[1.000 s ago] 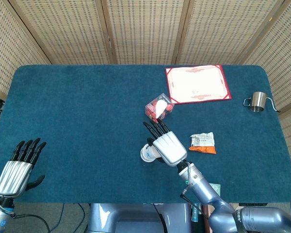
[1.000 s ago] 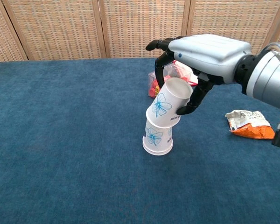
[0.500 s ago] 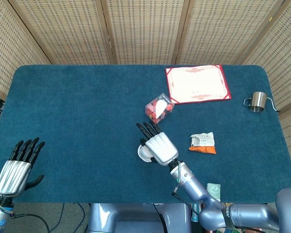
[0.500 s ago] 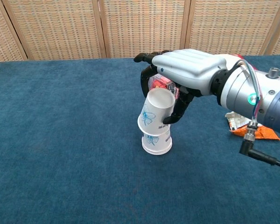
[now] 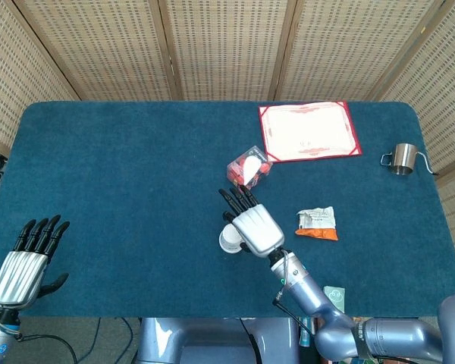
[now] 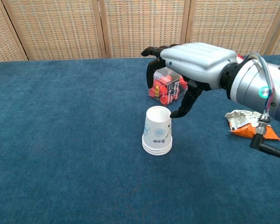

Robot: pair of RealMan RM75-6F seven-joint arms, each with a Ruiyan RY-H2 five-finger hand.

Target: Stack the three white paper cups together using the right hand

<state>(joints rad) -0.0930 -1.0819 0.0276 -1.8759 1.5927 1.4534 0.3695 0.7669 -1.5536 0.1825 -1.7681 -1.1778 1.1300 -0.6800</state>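
White paper cups (image 6: 157, 131) sit nested upside down on the bench (stacking looks done); right hand (image 6: 194, 63) hovers above, fingers apart, empty.

White paper cups (image 6: 157, 130) stand nested upside down, one upright stack on the table

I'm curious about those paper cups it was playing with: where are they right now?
The stack of white paper cups stands upside down near the middle of the blue table, just below the right hand, in front of a clear box of red pieces.
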